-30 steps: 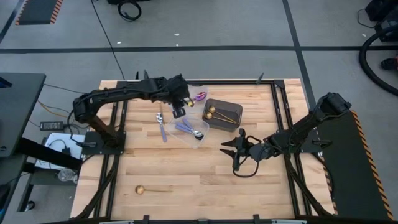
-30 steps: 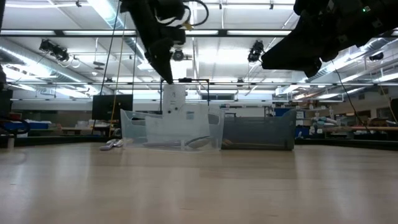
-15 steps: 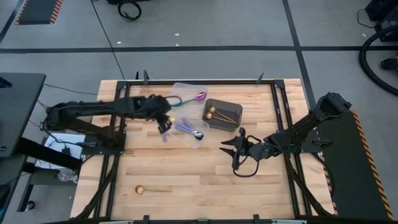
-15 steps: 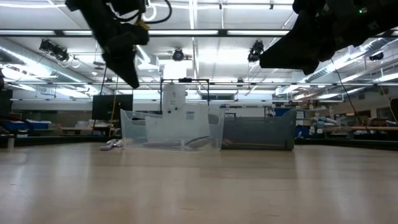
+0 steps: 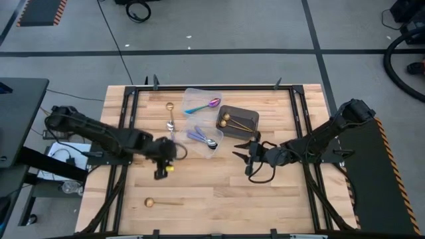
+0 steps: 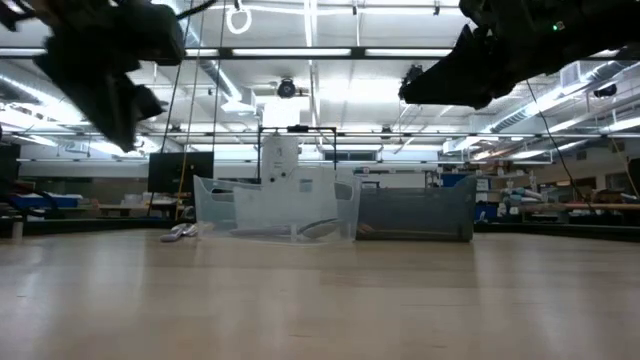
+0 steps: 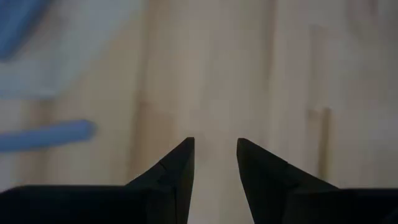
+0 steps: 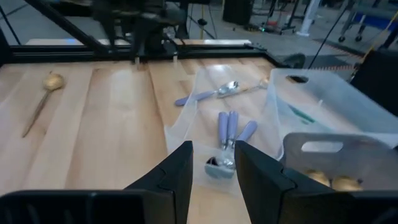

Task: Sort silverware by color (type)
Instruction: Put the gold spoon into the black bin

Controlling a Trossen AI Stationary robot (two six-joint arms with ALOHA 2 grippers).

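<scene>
My left gripper [image 5: 161, 170] hangs open over bare wood at the table's left middle, with nothing between its fingers [image 7: 214, 155]. My right gripper [image 5: 240, 155] stands open and empty just near of the tubs [image 8: 213, 158]. A gold spoon [image 5: 163, 202] lies flat near the front left. Another gold spoon [image 5: 169, 106] and a lavender-handled spoon [image 5: 171, 123] lie on the wood left of the tubs. Lavender-handled spoons [image 8: 229, 132] lie in one clear tub [image 5: 199, 126], and a purple-teal spoon [image 5: 202, 105] in the far tub. Gold spoons [image 5: 234, 121] rest in the dark bin [image 5: 247, 131].
The two clear tubs and the dark bin stand together at the table's far middle [image 6: 330, 210]. A black frame [image 5: 126, 133] runs along the table's sides. Bare wood [image 5: 212, 192] spreads across the near half.
My left gripper has swung from above the clear tubs toward the table's near left, sinking and tipping further down as it went, and it has stayed open. The spoons and tubs lie as before.
</scene>
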